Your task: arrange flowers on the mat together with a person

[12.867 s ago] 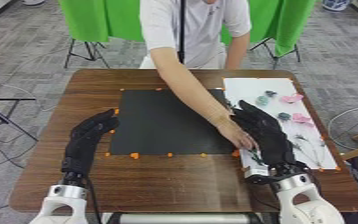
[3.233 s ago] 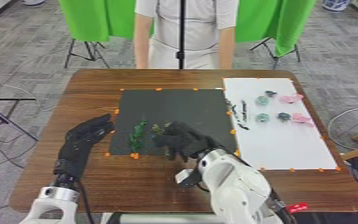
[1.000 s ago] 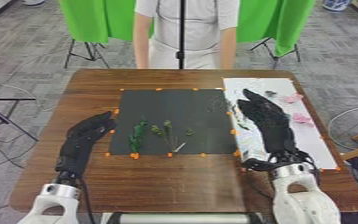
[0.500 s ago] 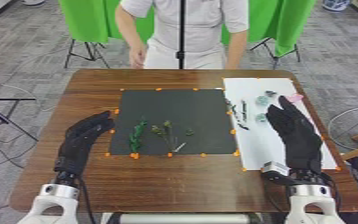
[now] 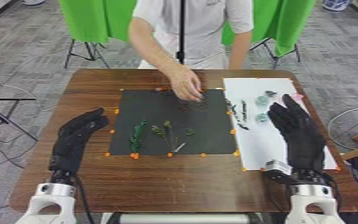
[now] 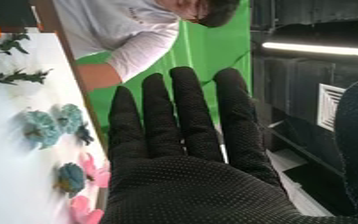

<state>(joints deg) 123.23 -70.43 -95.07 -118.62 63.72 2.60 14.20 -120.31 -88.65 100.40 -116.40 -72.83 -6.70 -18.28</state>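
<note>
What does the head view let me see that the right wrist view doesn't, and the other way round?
Head view: the robot's left hand, the green sprigs lying on the dark mat, and the person's hand at that mat's far side.

Right wrist view: a bright strip light and a slatted vent.

Both: the robot's right hand, blue-green flowers on the white sheet, and green cloth.

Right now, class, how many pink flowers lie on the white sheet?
2: one pink flower far right on the white sheet, the other nearer the robot. The right hand may hide more.
</note>
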